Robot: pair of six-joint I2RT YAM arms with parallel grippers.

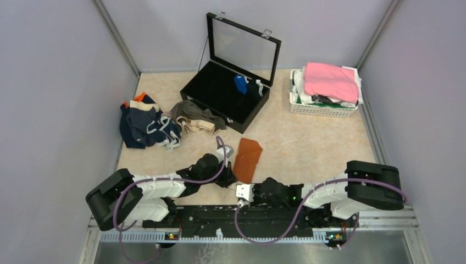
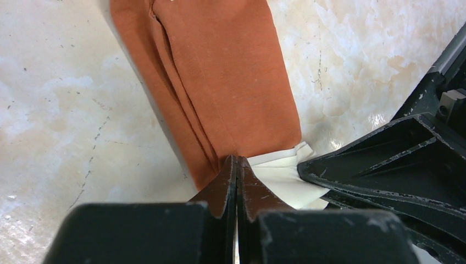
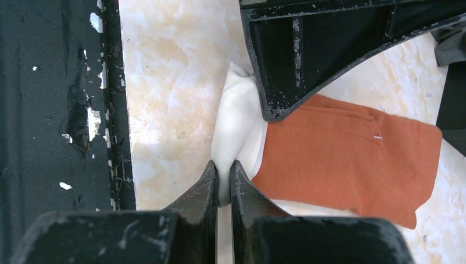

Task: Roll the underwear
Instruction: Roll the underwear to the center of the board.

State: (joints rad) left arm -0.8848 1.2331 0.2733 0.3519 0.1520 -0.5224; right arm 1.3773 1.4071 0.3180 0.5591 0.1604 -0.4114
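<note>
Left gripper (image 2: 237,163) is pinched shut on the near end of the rust-orange brief (image 2: 220,82), its fingertips meeting just where the orange cloth gives way to a white inner layer (image 2: 280,179). The right gripper (image 3: 223,169) is clamped on that same white edge just beside it. Only the wrist views show these grips. From above, the two grippers sit close together by the middle of the counter's near edge and hide the brief's near end. The top view shows the brief (image 1: 247,158) as a long folded strip lying flat and running away from the near edge, which neither wrist camera frames in full. Farther off toward the left edge lies a navy heap with white trim (image 1: 145,126), with an olive-brown and tan piece (image 1: 195,118) just beside it. A black case (image 1: 204,96) stands open at the middle of the far edge, lid raised, a small blue item (image 1: 240,83) inside. At the far right corner a white basket (image 1: 324,109) carries a bright pink cloth (image 1: 331,81).
</note>
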